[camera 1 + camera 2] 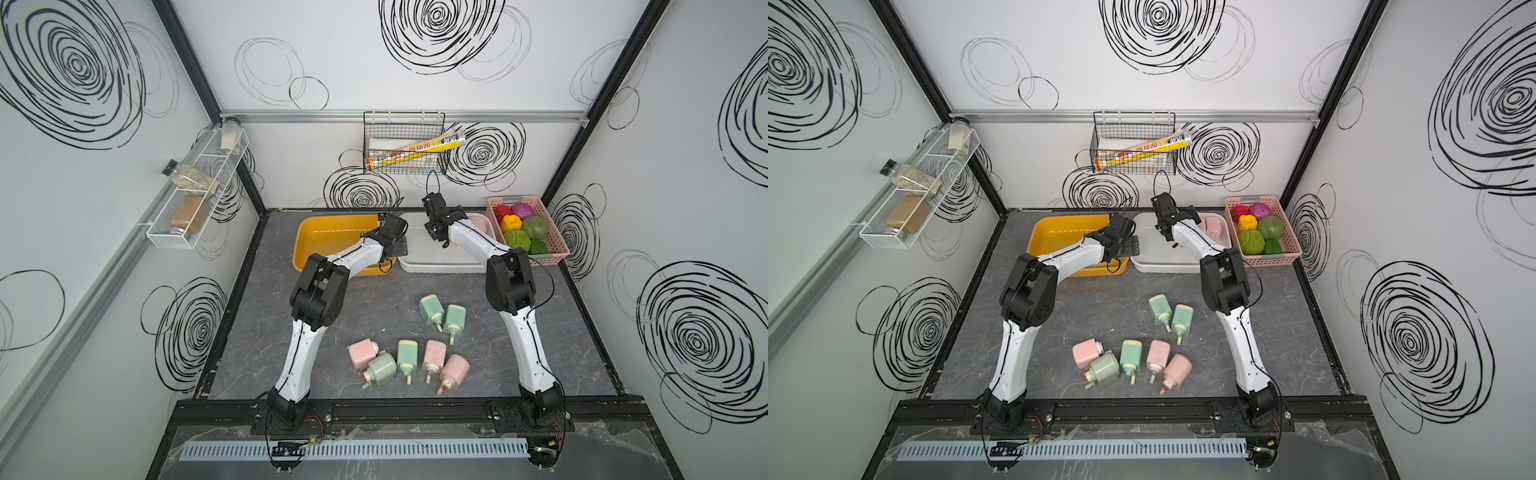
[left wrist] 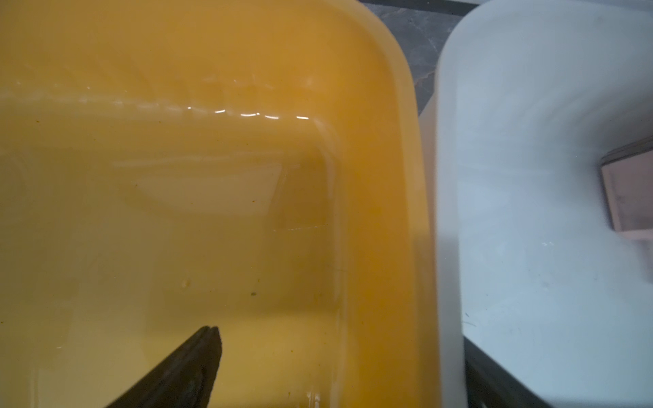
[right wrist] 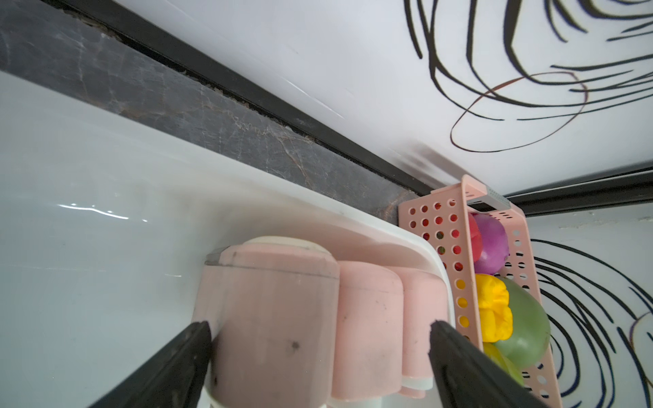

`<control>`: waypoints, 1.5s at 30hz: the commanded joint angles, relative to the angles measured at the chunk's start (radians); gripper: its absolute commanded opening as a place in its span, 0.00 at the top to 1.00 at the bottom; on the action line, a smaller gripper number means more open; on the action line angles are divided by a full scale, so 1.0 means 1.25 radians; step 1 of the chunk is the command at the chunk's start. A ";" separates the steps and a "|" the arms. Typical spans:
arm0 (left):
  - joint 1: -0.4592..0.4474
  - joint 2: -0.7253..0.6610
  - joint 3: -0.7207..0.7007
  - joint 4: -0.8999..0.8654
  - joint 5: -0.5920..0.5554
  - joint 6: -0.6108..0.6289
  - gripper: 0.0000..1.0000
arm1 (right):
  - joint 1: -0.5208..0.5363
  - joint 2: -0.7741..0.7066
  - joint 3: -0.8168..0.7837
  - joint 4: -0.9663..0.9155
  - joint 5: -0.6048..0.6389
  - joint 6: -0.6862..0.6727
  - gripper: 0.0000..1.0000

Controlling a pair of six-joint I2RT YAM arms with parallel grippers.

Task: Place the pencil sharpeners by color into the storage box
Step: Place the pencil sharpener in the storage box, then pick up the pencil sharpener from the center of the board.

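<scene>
Fingers (image 3: 169,367) of the right gripper (image 3: 319,328) stand spread wide, one on each side of a pale pink blocky plastic pencil sharpener (image 3: 275,318) that rests in the white rectangular plastic storage bin (image 1: 440,266); they do not pinch it. Two more pink sharpeners (image 3: 367,318) stand in a row touching it, against the bin's corner, so three pink ones look sorted. The left gripper (image 1: 397,245) hangs over the yellow plastic storage bin (image 1: 303,245) with its fingers parted too and nothing between them; that bin shows bare in the left wrist view. Seven sharpeners lie loose between the arms: four mint green sharpeners (image 1: 431,307) and three pink table sharpeners (image 1: 434,354), some touching in a cluster. By my reckoning under a third is done, and the green set, probably meant for the yellow bin, is not begun. The surface is a flat dark grey marble-patterned tabletop (image 1: 374,299). A pink perforated basket (image 3: 433,226) of round toy fruits (image 1: 534,226) sits just beside the white bin. White walls carry black scribbled swirls; a black wire basket (image 1: 370,137) on the back wall holds a yellow tube (image 1: 419,149), and a white wire rack (image 1: 195,199) on the side wall holds jars (image 1: 189,176).
</scene>
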 commanded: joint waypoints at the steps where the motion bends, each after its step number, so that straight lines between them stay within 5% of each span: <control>1: 0.016 0.016 0.019 -0.026 -0.001 -0.003 0.01 | 0.004 0.028 0.032 -0.034 0.012 0.027 0.00; 19: -0.008 -0.131 -0.034 -0.027 0.026 -0.006 0.01 | 0.005 -0.170 -0.152 0.057 -0.140 0.114 0.00; 31: -0.023 -0.336 -0.202 0.017 0.071 -0.013 0.01 | 0.008 -0.416 -0.402 0.192 -0.205 0.190 0.00; 45: -0.270 -0.561 -0.399 -0.141 0.022 -0.004 0.01 | 0.003 -0.856 -0.935 0.290 -0.410 0.344 0.00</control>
